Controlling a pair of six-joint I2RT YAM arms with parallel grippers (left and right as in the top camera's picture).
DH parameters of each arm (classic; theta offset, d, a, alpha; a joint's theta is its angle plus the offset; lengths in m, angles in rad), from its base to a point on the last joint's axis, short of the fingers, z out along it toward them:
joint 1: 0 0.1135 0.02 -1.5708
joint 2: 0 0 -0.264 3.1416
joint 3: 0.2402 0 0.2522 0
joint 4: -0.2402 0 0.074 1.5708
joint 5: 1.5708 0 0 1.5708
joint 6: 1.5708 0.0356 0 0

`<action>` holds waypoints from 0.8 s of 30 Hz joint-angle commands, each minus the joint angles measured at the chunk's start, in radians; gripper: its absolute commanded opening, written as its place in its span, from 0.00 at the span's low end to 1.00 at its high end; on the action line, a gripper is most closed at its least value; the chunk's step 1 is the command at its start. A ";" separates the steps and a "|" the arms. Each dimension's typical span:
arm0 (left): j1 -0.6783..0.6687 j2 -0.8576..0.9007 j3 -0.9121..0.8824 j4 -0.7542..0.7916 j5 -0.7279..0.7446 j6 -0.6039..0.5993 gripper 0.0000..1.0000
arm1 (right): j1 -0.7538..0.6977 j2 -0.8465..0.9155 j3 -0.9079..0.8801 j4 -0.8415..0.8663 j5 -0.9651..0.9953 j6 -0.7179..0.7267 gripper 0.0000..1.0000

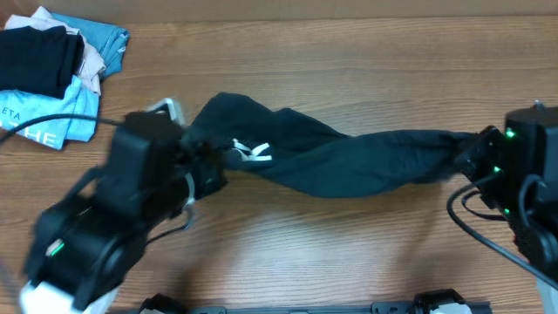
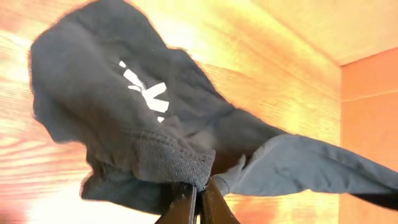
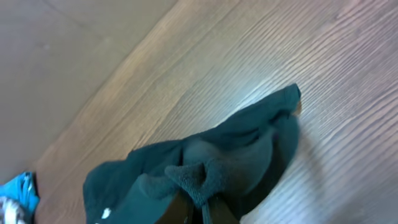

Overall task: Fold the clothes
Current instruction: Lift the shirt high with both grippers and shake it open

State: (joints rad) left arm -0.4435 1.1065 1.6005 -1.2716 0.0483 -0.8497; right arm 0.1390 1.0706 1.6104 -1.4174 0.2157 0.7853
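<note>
The dark navy-teal garment point(image 1: 349, 157) is stretched in a twisted band between my two grippers above the wooden table, with white lettering point(image 1: 253, 152) near its left end. My left gripper point(image 1: 193, 155) is shut on the left end; in the left wrist view its jaws point(image 2: 198, 191) pinch a thick hem of the garment point(image 2: 124, 112). My right gripper point(image 1: 469, 150) is shut on the right end; in the right wrist view its jaws point(image 3: 208, 202) pinch a bunched fold of the garment point(image 3: 211, 155).
A pile at the back left holds a black folded garment point(image 1: 35, 57) on a light-blue printed shirt point(image 1: 52, 118). The light-blue shirt also shows at the lower left of the right wrist view point(image 3: 18, 193). Cables trail from both arms.
</note>
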 commanded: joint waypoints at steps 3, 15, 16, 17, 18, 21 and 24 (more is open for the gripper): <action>0.004 -0.013 0.323 -0.145 -0.050 0.122 0.04 | -0.004 -0.005 0.217 -0.090 -0.029 -0.102 0.04; 0.004 0.036 0.729 -0.276 0.003 0.183 0.04 | -0.004 -0.003 0.512 -0.166 -0.038 -0.128 0.04; 0.004 0.040 0.747 -0.276 -0.004 0.193 0.04 | -0.004 -0.003 0.529 -0.142 -0.038 -0.128 0.04; 0.004 0.047 0.771 -0.275 -0.008 0.208 0.04 | -0.004 -0.003 0.544 -0.124 -0.038 -0.129 0.04; 0.004 0.052 0.785 -0.275 -0.011 0.208 0.04 | -0.004 -0.003 0.558 -0.111 -0.038 -0.132 0.04; 0.004 0.069 0.830 -0.270 -0.079 0.222 0.04 | -0.004 -0.003 0.605 -0.074 -0.038 -0.151 0.04; 0.004 0.104 0.868 -0.263 -0.172 0.222 0.04 | -0.004 -0.003 0.623 -0.047 -0.038 -0.154 0.04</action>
State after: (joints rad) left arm -0.4435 1.1755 2.4279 -1.5513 -0.0124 -0.6571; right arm 0.1390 1.0691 2.2101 -1.4841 0.1722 0.6487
